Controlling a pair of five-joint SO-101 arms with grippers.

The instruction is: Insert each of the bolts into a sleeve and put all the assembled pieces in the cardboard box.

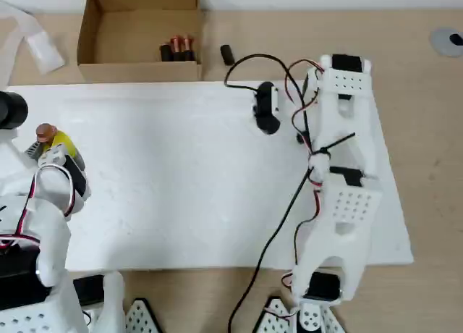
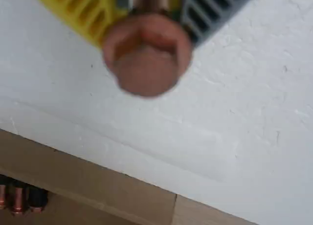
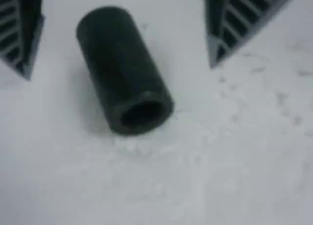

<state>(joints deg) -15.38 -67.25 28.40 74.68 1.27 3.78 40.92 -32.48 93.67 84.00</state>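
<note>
Up close, L end effector [image 2: 146,7] clamps bolt [image 2: 146,58]; R end effector [image 3: 120,68], jaws apart, flanks lying sleeve [image 3: 124,73].

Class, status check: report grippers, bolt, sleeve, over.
Left gripper shut on bolt. Right gripper open, astride sleeve lying on mat. Cable trails across mat.

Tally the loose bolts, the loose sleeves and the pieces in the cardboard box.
Loose bolts: 1, in the left gripper
Loose sleeves: 2, one between the right gripper fingers, one beside the box
Pieces in the cardboard box: 3, it seems
Total: 6
</note>
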